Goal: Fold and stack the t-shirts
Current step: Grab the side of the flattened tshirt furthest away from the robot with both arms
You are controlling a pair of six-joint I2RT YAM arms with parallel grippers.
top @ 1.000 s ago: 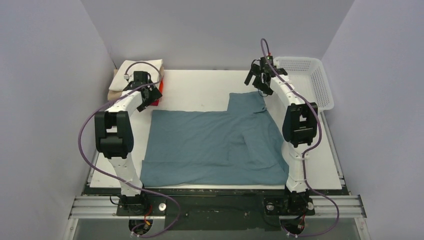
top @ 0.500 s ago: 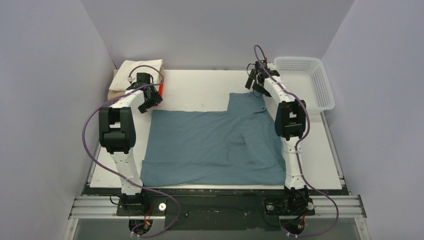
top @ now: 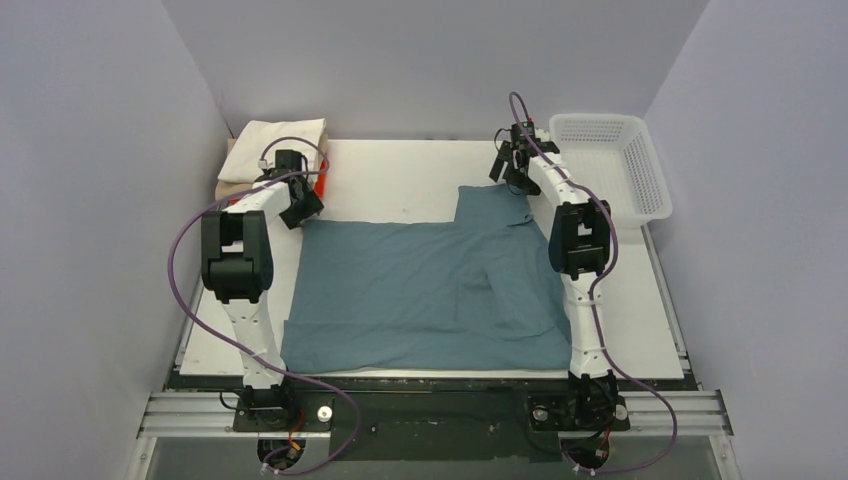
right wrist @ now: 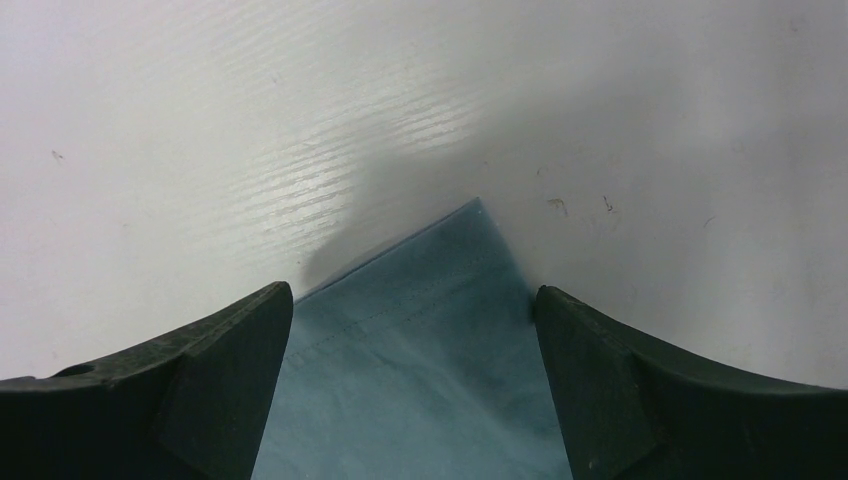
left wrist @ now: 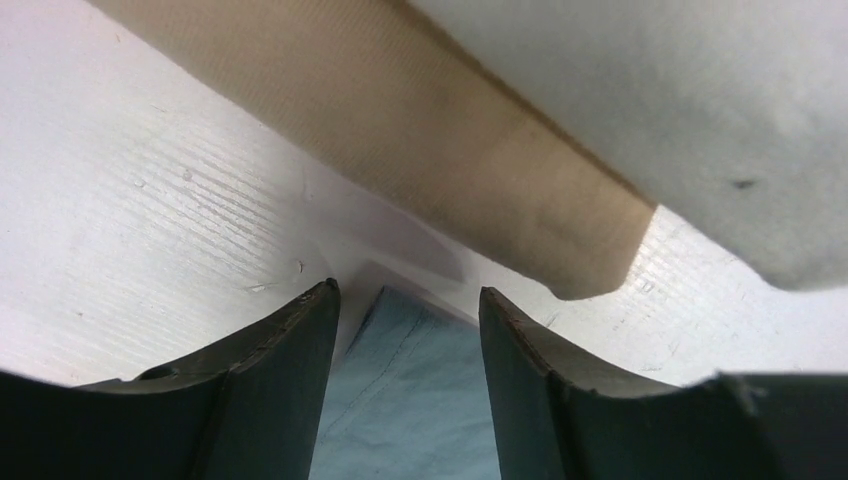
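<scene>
A large teal-blue t-shirt [top: 420, 285] lies spread flat on the white table [top: 400, 175]. My left gripper [top: 303, 207] is open and low over the shirt's far left corner [left wrist: 410, 390], which lies between its fingers. My right gripper [top: 517, 177] is open over the shirt's far right corner [right wrist: 430, 340], fingers on either side of the tip. A stack of folded shirts sits at the far left: cream [top: 283, 137] on top, tan [top: 232, 182] under it, a red edge [top: 321, 183] beside it. The tan [left wrist: 420, 130] and cream [left wrist: 680, 110] shirts fill the top of the left wrist view.
A white perforated basket [top: 610, 160] stands at the far right corner of the table. Grey walls close in on three sides. Bare white tabletop shows beyond the teal shirt.
The left gripper has moved down onto the shirt's far left corner. The right gripper has lowered toward the shirt's far right corner. The shirt has not moved.
</scene>
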